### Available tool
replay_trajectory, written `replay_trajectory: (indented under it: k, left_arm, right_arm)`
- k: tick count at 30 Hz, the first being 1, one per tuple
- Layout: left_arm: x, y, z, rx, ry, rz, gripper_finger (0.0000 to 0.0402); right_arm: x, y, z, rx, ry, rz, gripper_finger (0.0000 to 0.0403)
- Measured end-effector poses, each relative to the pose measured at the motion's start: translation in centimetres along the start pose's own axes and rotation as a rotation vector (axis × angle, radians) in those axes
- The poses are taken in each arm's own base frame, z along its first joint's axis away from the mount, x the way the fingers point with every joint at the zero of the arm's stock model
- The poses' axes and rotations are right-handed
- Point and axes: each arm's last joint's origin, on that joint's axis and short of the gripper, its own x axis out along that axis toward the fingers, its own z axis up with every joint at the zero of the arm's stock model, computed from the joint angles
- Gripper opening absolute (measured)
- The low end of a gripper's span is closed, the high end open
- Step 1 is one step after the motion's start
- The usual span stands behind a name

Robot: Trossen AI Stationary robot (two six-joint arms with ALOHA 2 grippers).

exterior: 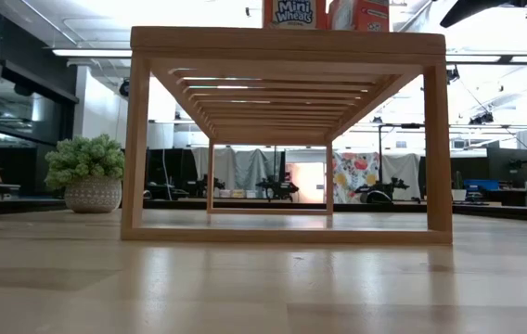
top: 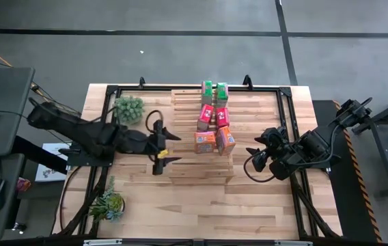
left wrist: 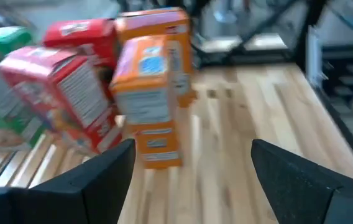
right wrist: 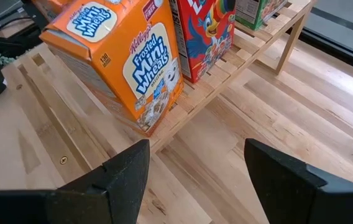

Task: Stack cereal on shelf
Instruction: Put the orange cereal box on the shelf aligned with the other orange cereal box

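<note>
- Two orange cereal boxes (top: 214,141), centre of the high view; white and blue lettering on one (right wrist: 127,62).
- Two red-pink boxes (top: 213,115) above them.
- Two green boxes (top: 214,90) topmost.
- Pale wooden shelf (exterior: 287,42).
- Dark grippers, left (top: 162,145) and right (top: 258,156).

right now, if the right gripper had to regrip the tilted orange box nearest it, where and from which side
Probably across the upper half of the orange box, fingers on its two narrow side panels, coming from the right gripper side. It leans on the shelf edge, its broad printed face toward that open gripper, the other orange box crowding the far side.
</note>
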Motion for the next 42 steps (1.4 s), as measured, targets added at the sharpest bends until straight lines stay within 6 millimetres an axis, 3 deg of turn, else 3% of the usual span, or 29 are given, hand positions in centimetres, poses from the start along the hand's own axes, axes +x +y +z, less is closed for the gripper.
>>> replay_trajectory:
  k: [3, 6, 12, 15, 20, 22, 31, 42]
  left_arm:
    - [0.8, 0.4, -3.3, -0.033, -0.087, 0.070, 0.0312]
    - [1.7, 1.2, -5.3, -0.001, -0.149, 0.119, 0.0312]
    - [3.7, 4.1, -5.6, -0.061, -0.194, 0.305, 0.0295]
    - [5.2, 5.1, -6.1, -0.097, -0.181, 0.282, 0.0237]
    - [6.6, 5.1, -6.8, -0.118, -0.164, 0.260, 0.0053]
    - [6.9, 4.9, -6.6, -0.121, -0.195, 0.254, 0.0017]
    - [8.2, 4.3, -7.3, -0.164, -0.189, 0.236, 0.0001]
    - [7.8, 1.8, -7.3, -0.229, -0.196, 0.161, 0.0000]
  right_arm:
    - [0.0, 0.0, 0.0, 0.002, -0.006, 0.002, 0.0255]
    - [0.0, 0.0, 0.1, 0.002, -0.019, -0.003, 0.0255]
    - [0.0, 0.0, 0.1, -0.004, -0.039, -0.010, 0.0255]
    - [0.0, 0.0, 0.1, -0.003, -0.041, -0.009, 0.0255]
    - [0.0, 0.0, 0.1, -0.003, -0.041, -0.009, 0.0255]
    - [0.0, 0.0, 0.1, -0.003, -0.043, -0.010, 0.0255]
    - [0.0, 0.1, 0.2, -0.001, -0.049, -0.009, 0.0255]
    - [0.0, 0.1, 0.2, -0.004, -0.050, -0.008, 0.0255]
